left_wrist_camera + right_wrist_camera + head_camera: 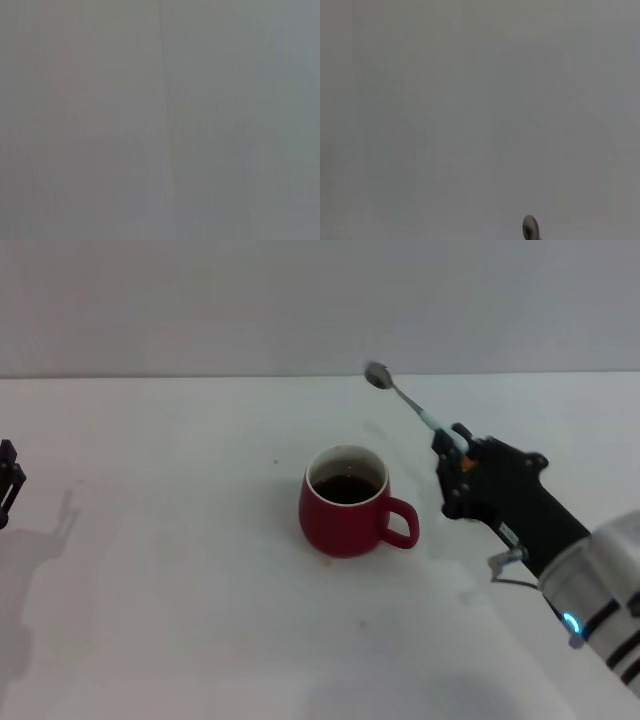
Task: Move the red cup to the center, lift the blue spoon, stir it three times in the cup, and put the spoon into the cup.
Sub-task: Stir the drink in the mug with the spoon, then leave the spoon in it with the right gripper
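The red cup (345, 505) stands upright on the white table near the middle of the head view, handle toward the right, dark liquid inside. My right gripper (455, 445) is shut on the blue spoon (405, 400) by its pale blue handle. It holds the spoon in the air, to the right of the cup and above it, with the silver bowl pointing up and away. The spoon's bowl also shows at the edge of the right wrist view (530, 228). My left gripper (8, 480) is parked at the far left edge of the head view.
The white table (180, 570) ends at a back edge against a plain grey wall (200, 300). A few small brown specks lie near the cup. The left wrist view shows only a grey surface.
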`<action>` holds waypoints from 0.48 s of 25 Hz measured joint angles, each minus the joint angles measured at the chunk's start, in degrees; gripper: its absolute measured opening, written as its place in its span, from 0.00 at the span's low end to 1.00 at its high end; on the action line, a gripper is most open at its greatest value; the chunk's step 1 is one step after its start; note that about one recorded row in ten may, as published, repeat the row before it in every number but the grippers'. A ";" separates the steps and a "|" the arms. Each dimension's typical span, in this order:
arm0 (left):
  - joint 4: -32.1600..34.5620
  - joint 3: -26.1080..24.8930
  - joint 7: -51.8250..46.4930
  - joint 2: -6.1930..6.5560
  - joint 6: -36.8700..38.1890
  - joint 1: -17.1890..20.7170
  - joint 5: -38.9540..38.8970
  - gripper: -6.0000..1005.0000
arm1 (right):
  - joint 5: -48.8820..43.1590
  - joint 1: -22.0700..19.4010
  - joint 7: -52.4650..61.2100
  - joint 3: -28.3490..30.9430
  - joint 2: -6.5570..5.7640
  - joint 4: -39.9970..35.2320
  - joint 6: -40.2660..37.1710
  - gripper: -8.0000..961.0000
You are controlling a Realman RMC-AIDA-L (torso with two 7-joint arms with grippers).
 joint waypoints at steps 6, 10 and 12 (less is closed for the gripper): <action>0.12 0.00 0.00 0.03 0.01 -0.07 -0.20 0.85 | -15.40 -5.92 -0.03 10.80 1.92 20.18 24.88 0.14; 0.14 0.00 0.00 0.09 -0.12 -0.25 -0.32 0.85 | -23.00 -7.44 -0.05 14.52 4.68 30.22 39.65 0.14; 0.13 0.00 0.00 0.08 -0.08 -0.29 -0.37 0.85 | -26.28 -6.93 -0.10 16.16 6.15 36.02 49.43 0.14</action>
